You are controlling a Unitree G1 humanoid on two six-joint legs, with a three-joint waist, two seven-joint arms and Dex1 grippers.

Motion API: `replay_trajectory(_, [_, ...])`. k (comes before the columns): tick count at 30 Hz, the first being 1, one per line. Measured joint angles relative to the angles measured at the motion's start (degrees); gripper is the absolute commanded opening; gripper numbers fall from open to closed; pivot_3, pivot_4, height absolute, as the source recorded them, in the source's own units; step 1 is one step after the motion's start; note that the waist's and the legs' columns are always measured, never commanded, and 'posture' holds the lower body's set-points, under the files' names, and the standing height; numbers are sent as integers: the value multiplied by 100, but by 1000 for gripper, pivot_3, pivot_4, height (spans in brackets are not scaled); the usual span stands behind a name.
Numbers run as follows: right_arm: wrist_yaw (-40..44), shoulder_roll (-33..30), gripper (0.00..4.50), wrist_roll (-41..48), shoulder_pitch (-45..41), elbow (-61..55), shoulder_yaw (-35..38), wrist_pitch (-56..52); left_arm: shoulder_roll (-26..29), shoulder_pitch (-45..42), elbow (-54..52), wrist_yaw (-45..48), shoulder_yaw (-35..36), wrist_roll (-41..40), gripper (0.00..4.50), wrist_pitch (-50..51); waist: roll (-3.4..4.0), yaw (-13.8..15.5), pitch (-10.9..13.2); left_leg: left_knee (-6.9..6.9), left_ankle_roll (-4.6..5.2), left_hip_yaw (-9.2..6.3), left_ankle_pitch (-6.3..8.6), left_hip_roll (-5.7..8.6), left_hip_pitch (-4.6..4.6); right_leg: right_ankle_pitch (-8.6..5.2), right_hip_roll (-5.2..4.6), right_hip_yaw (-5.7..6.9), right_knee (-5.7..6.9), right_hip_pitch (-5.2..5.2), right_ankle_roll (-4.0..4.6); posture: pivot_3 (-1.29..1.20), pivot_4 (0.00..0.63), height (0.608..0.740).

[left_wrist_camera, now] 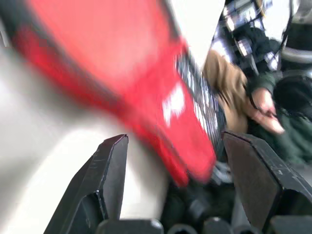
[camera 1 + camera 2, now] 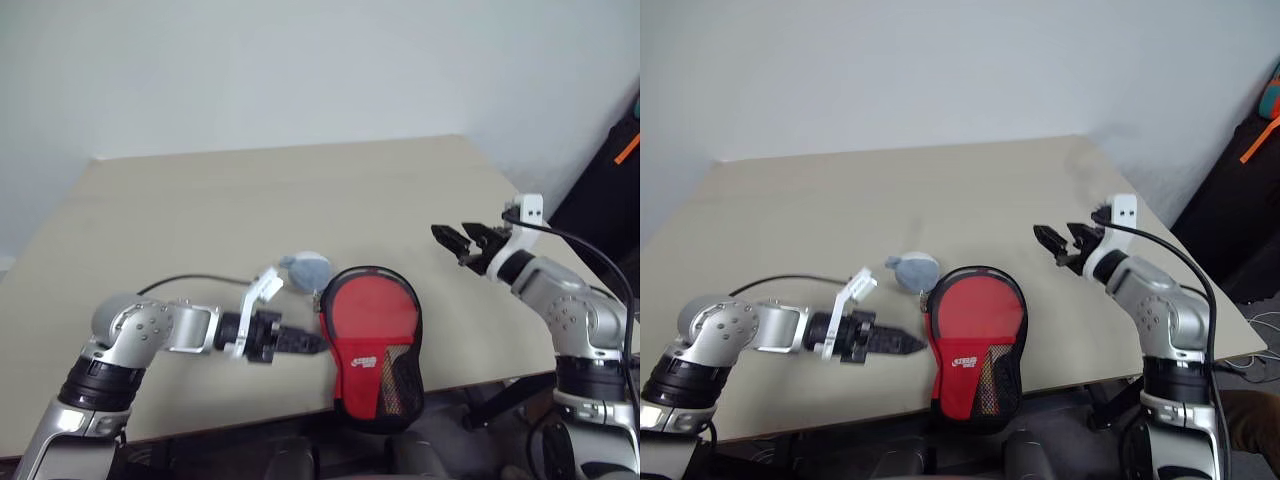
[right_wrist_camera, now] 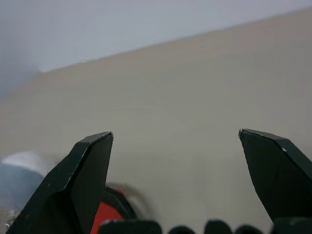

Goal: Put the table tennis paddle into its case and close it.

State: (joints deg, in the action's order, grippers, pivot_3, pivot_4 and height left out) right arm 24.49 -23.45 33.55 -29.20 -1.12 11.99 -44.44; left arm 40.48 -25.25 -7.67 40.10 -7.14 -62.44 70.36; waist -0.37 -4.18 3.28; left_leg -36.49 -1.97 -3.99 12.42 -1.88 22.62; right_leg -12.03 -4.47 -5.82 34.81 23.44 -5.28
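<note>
On the left side of the counter (image 2: pixel 200 200), the left claw (image 2: pixel 310 343) is pointing sideways toward the case (image 2: pixel 376 350), its tips lying just beside the pouch's left rim. From the left wrist view its two black fingers (image 1: pixel 105 180) are standing apart with nothing between them, so the claw is moderately wide and holding nothing. It seems to be sitting at the zip edge either to steady the pouch or to work the closure, though the zip pull itself is too small to make out.

Just behind the claw, a small grey-white soft thing (image 2: pixel 306 268) is lying on the counter, touching or nearly touching the case's upper left rim; what it is cannot be told.

At the counter's near edge the case is resting flat, its narrow end hanging slightly over the edge. The case is showing its own red face, so whether a table tennis paddle (image 2: pixel 365 310) is inside cannot be seen; whether the zip is fully shut cannot be told.

Further right, well apart from the case, the right claw (image 2: pixel 462 240) is hovering above the counter, spread wide and empty, probably waiting to help with the closing.
</note>
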Motion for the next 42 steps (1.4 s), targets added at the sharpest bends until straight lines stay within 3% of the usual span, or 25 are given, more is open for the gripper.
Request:
replay_trajectory(3, [94, 100, 4500, -117, -433, 301, -192, 177, -501, -171, -219, 176, -393, 559, 3214, -545, -5, -1, -3, 0, 3, -3, -1, 0, -1, 0, 3, -2, 1, -7, 0, 0, 0, 740])
replay_trajectory(8, [99, 294, 4500, -402, -823, 1099, -383, 415, -1100, -131, -125, 214, -1689, 2064, 3214, -1506, -2, 0, -2, 24, 5, -2, -2, 0, 2, 1, 52, -81, 2, 3, -1, 0, 0, 740])
replay_trajectory(11, [186, 383, 4500, -435, -955, 1261, -406, 484, -1425, -127, 258, 226, -1860, 2616, 3214, -2002, -2, -2, -3, 29, 6, -2, -3, 0, -1, 1, 57, -91, 5, 4, -2, 0, 0, 740])
replay_trajectory(16, [464, 590, 4500, -723, -1302, 1696, -872, 593, -1361, -58, 290, 399, -2289, 3596, 3214, -2842, 11, -62, -16, 16, 12, 7, -7, 0, -17, 1, 66, -114, 5, -15, -3, 0, 0, 740])
replay_trajectory(28, [1769, 1878, 4500, -1178, -3072, 4250, -1787, 488, -1570, 67, 282, 631, -2188, 4125, 3214, -2902, 17, -161, -50, -7, 26, -18, -15, 1, -12, 10, 81, -113, 19, -37, -19, 0, 0, 740])
replay_trajectory(33, [2231, 2163, 4500, -1594, -3274, 5474, -2045, 651, -1680, 197, 262, 607, -2054, 4162, 3214, -2885, 15, -164, -53, -11, 25, -26, -15, 5, -12, 11, 82, -113, 19, -44, -19, 0, 0, 740])
replay_trajectory(42, [2600, 2472, 4500, -2188, -3657, 6545, -2052, 992, -1806, 383, 148, 496, -1872, 4178, 3214, -2793, 20, -169, -55, -10, 24, -34, -14, 6, -13, 12, 88, -113, 37, -35, -23, 0, 0, 740])
